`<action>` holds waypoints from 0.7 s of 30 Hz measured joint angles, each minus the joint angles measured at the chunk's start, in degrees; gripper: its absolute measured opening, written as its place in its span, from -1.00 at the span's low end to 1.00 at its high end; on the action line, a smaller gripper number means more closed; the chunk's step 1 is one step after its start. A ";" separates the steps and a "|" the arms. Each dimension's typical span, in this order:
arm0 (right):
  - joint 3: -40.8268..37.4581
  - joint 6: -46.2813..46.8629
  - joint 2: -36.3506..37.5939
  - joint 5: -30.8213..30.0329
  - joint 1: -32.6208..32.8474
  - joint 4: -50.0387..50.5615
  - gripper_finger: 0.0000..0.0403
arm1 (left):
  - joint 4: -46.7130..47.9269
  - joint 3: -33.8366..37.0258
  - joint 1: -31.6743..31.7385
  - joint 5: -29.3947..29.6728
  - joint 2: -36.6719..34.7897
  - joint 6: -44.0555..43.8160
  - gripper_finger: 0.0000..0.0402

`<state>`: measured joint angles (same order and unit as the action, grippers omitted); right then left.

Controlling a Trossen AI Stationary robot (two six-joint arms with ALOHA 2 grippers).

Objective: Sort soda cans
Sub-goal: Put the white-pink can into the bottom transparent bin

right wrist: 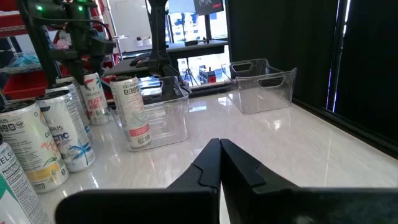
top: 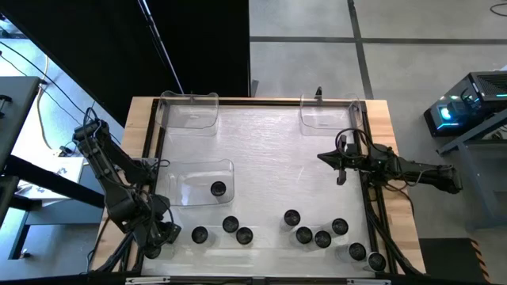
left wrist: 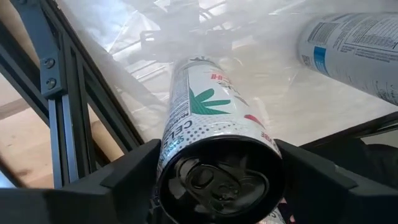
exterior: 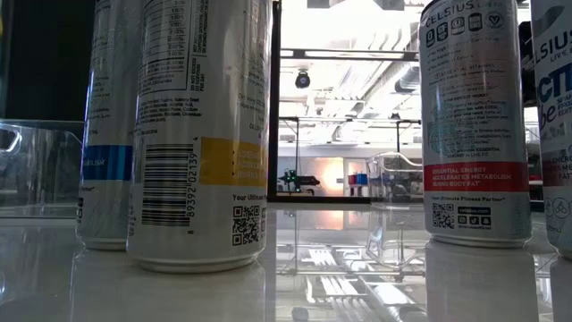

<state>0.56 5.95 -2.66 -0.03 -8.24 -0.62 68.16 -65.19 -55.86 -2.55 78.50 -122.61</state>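
Note:
Several soda cans stand upright on the white table. One can stands inside a clear tray. Three more stand near the front left, and a group stands at the front right. My left gripper points down over a white can with a green leaf print at the near-left corner, its fingers on either side of the can's top. My right gripper hovers shut and level near the right edge, touching nothing. My left gripper comes from above, pointing down. One finger lies against each side of the leaf-print can just below its top rim, with no gap showing. The can stands upright, its base on the table.
Two more clear trays stand at the far edge, left and right. A black frame rail runs close beside the gripped can. Another can stands just beyond it. Bare table lies in the middle.

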 joint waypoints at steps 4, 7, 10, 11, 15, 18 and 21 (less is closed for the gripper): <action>0.01 0.00 0.00 -0.01 0.01 0.00 -1.00 | 0.06 -0.02 0.35 -0.07 -0.24 0.62 0.21; 0.01 0.00 0.00 -0.01 0.01 0.00 -1.00 | 0.52 0.00 0.87 0.10 -0.95 1.52 0.21; 0.00 0.00 0.00 0.01 0.00 0.00 -1.00 | 0.93 0.00 1.44 0.04 -2.27 2.41 0.21; 0.00 0.00 0.00 -0.01 0.00 0.00 -1.00 | 1.06 0.00 1.80 -0.07 -2.75 2.91 0.21; 0.01 0.00 0.00 -0.01 -0.01 0.00 -1.00 | 4.07 -1.35 3.24 0.70 -5.42 4.01 0.21; 0.01 -0.02 0.00 -0.01 -0.01 0.00 -1.00 | 8.95 -4.12 4.13 3.14 -7.34 4.65 0.21; 0.01 0.00 0.00 -0.01 0.00 0.00 -1.00 | 11.63 -7.40 4.97 6.10 -9.29 4.78 0.21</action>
<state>0.57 5.96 -2.66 -0.03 -8.24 -0.62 79.79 -72.59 -50.88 3.55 69.21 -117.83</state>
